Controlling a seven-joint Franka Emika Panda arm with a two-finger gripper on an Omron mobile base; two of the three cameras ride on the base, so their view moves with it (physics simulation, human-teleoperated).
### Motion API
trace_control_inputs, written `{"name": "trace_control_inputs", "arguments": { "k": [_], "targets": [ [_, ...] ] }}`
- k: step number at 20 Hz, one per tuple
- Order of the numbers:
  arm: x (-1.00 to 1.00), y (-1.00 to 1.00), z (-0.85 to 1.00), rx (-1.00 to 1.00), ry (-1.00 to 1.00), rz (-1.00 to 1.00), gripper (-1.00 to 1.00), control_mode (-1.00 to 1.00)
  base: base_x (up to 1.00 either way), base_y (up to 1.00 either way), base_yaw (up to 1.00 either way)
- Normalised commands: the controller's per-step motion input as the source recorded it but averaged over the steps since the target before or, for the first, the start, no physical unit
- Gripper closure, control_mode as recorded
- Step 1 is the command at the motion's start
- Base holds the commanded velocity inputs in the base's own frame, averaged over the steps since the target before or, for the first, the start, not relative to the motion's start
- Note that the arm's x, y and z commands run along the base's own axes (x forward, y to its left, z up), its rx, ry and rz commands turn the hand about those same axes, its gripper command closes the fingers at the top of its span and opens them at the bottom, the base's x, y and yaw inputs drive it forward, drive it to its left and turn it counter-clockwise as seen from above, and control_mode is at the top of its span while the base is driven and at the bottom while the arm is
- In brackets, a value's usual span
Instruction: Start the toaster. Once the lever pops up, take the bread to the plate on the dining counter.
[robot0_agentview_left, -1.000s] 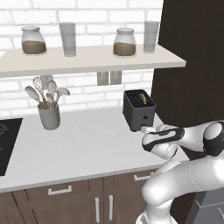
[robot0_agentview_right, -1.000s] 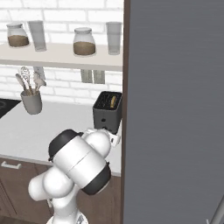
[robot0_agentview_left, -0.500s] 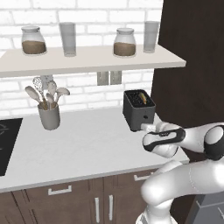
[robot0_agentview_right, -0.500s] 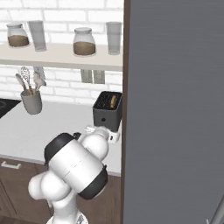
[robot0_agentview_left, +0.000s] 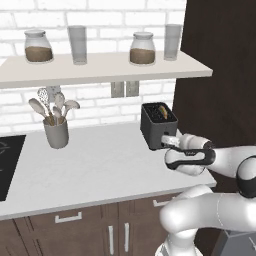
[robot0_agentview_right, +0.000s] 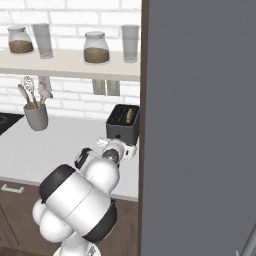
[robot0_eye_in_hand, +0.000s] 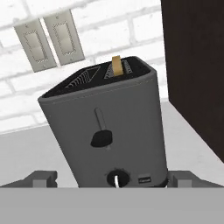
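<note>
Hand view puts the toaster (robot0_eye_in_hand: 105, 131) right in the centre of the frame, tilted a bit, dark grey with its lever (robot0_eye_in_hand: 102, 138) partway down the slot on the front face and a small knob (robot0_eye_in_hand: 117, 178) low on that face. The bread (robot0_eye_in_hand: 116, 66) pokes up out of the right-hand slot near the top of the frame, just a narrow tan edge showing. Two wall switch plates (robot0_eye_in_hand: 49, 40) sit upper left on the white brick.

Gripper (robot0_eye_in_hand: 105, 180) is spread wide, one dark fingertip at the lower left and the other at the lower right, with the toaster's lower front between them. Can't tell if the tips actually touch it.

Left base view: toaster (robot0_agentview_left: 158, 125) is right of centre on the light counter (robot0_agentview_left: 95, 170), near the dark wall panel, and the gripper (robot0_agentview_left: 169, 141) is right at its front. Utensil holder (robot0_agentview_left: 56, 131) stands at centre left, with jars and glasses on the shelf (robot0_agentview_left: 100, 69) across the top.

Right base view: toaster (robot0_agentview_right: 123, 123) is mid-frame, hand just below it.
</note>
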Motion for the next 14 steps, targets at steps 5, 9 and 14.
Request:
{"name": "trace_control_inputs", "arguments": {
  "k": [5,9,14],
  "targets": [
    [0.0,0.0,0.36,0.05,0.0,0.0,-1.0,-1.0,0.0,0.0,0.0],
    [0.0,0.0,0.04,0.01,0.0,0.0,-1.0,-1.0,0.0,0.0,0.0],
    [0.0,-0.12,-0.08,0.0,-0.01,0.0,-1.0,-1.0,0.0,0.0,0.0]
  ]
}}
